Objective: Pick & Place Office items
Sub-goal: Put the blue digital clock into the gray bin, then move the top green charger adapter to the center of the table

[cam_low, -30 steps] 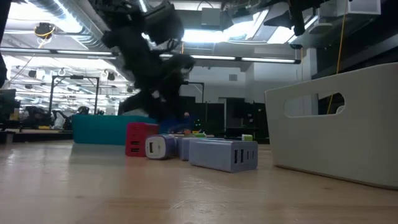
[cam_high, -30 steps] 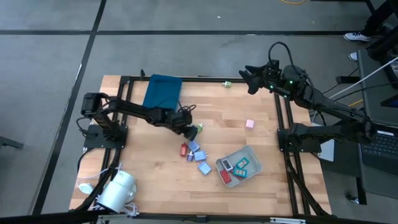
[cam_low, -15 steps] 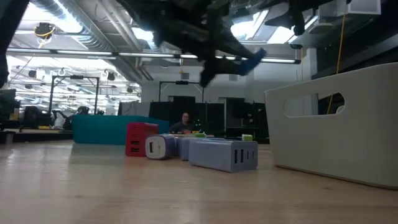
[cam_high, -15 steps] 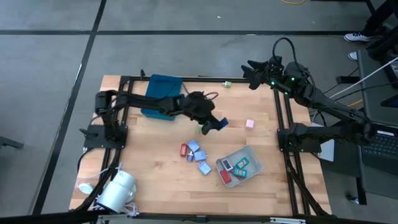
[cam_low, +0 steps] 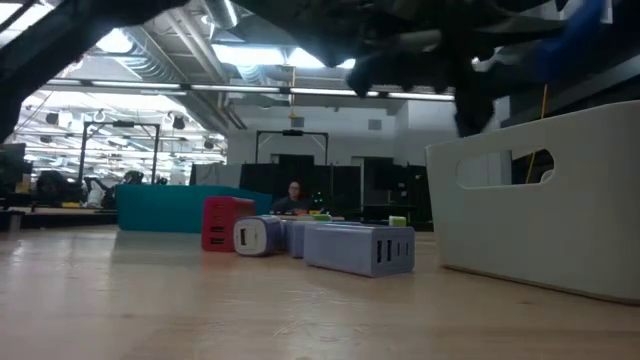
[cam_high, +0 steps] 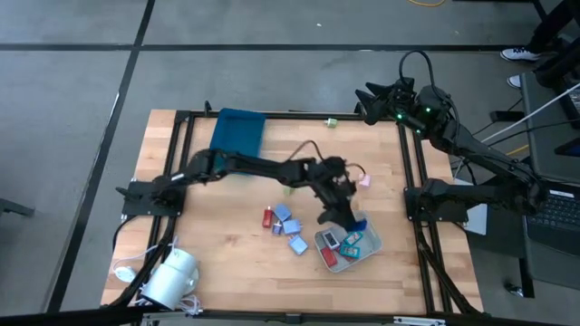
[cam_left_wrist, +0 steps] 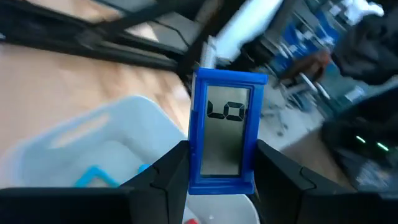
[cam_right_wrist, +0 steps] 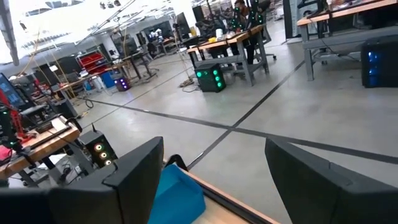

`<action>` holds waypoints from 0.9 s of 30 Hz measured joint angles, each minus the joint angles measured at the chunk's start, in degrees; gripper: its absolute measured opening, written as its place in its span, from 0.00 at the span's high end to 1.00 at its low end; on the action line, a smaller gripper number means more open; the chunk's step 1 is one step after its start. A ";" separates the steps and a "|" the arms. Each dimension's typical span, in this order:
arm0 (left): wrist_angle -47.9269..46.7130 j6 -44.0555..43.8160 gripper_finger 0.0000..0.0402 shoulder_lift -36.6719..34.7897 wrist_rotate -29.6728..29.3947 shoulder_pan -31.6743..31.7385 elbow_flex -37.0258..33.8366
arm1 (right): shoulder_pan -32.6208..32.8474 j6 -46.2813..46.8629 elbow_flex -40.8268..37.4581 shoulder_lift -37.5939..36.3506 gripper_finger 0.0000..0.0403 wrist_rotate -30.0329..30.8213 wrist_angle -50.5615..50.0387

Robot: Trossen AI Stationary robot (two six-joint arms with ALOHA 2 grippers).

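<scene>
I have the left claw [cam_high: 349,215] clamped on a small blue-framed flat block with a grey display [cam_left_wrist: 222,132], long axis upright, directly above the pale grey rectangular plastic tray [cam_high: 370,226], while the right claw [cam_high: 372,100], spread empty, waits beyond the worktop's far edge.

The light wooden worktop [cam_high: 217,244] stands on a grey concrete floor [cam_high: 272,81] with dark lines across it. Long bright ceiling lights [cam_low: 250,55] shine above. Far-off work benches [cam_right_wrist: 261,43] fill the big room.
</scene>
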 joint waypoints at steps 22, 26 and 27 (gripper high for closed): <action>-9.28 3.93 0.32 6.49 5.71 -2.75 4.04 | 0.04 2.99 0.00 0.02 0.29 -0.10 -2.16; -4.19 -0.12 0.29 6.38 5.51 -0.68 4.04 | 0.05 2.56 0.00 0.02 0.29 4.84 -0.15; -1.92 -2.15 0.29 6.31 5.47 0.29 4.12 | 0.04 2.61 0.00 0.02 0.29 6.62 1.61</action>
